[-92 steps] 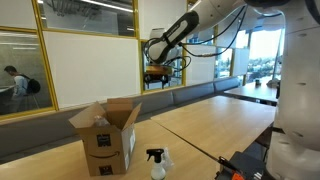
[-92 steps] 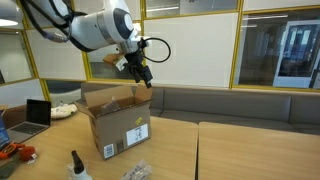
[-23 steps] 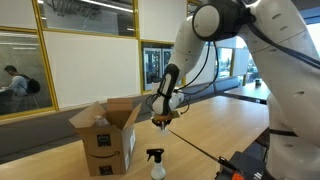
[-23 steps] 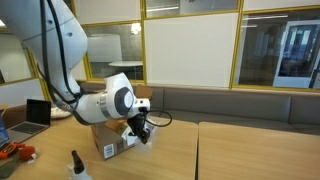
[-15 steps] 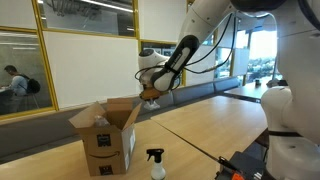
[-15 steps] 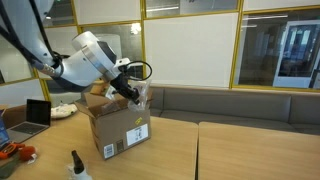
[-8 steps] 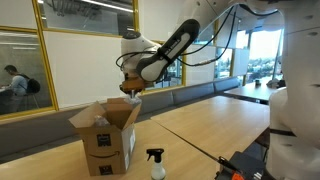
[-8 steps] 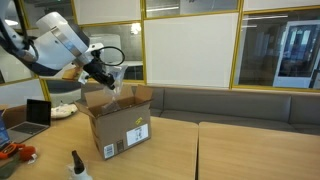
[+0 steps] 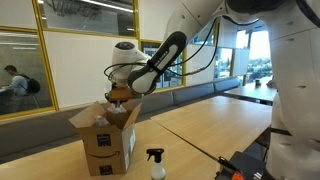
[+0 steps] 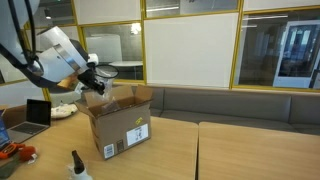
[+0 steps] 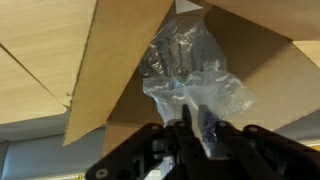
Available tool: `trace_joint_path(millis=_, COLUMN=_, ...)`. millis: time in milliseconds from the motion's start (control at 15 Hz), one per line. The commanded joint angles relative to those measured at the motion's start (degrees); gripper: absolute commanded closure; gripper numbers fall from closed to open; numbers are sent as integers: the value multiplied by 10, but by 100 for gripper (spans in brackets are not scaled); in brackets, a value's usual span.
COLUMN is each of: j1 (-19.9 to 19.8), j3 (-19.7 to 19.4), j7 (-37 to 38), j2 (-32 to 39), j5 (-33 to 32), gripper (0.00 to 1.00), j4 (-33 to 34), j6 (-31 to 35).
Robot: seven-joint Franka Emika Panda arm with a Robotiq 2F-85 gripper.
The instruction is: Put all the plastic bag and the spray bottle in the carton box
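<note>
The open carton box (image 9: 104,140) (image 10: 121,127) stands on the wooden table. My gripper (image 9: 118,97) (image 10: 97,86) hovers over its opening, shut on a clear plastic bag (image 11: 190,72). In the wrist view the bag hangs from between the closed fingers (image 11: 186,128) above the box's flap (image 11: 108,70) and interior. In an exterior view the bag (image 10: 108,99) dangles just above the box's rim. The white spray bottle (image 9: 155,165) (image 10: 75,167) with a black trigger head stands upright on the table in front of the box, apart from the gripper.
A laptop (image 10: 38,113) and a white object (image 10: 64,111) sit on the table behind the box. A grey bench (image 10: 230,104) runs along the glass wall. Black and orange gear (image 9: 244,165) lies at the table's near corner.
The arm has carried the bag up from the table and sideways to above the box opening. Box and spray bottle have not moved.
</note>
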Motion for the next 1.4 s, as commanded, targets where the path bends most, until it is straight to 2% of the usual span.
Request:
trace_joint_path(millis=0, j1=-9, j3=6, j7=-1, j2=76, j5=23, gripper=86, j4=45, j6=70)
trace_joint_path(millis=267, j1=-22, j3=16, j7=-20, j2=146, j5=57, gripper=87, j4=69, j6=102)
trace_joint_path(millis=333, j1=-30, j3=23, j7=-28, j2=159, j5=69, gripper=82, j4=73, j6=99)
trace_joint_path(millis=400, j1=-37, j3=30, j7=-34, j2=174, j5=78, gripper=60, j4=77, j6=101)
trace_joint_path(millis=533, j1=-54, j3=45, j7=-49, j2=191, j5=96, gripper=57, j4=82, j6=96)
trace_joint_path(millis=733, j1=-74, j3=61, j7=-62, j2=207, j5=109, gripper=36, j4=88, j6=89)
trace_joint_path(millis=800, j1=-41, j3=27, j7=-103, j2=202, j5=166, gripper=29, j4=81, j6=97)
trace_joint_path(millis=1000, j1=-24, j3=10, j7=-148, j2=189, j5=222, gripper=5, j4=72, j6=90)
trace_joint_path(millis=1067, j1=-16, j3=2, j7=-159, j2=179, j5=237, gripper=1, j4=67, j6=88)
trace_joint_path(millis=1333, j1=35, j3=-47, j7=-163, j2=141, j5=250, gripper=0, j4=49, j6=81)
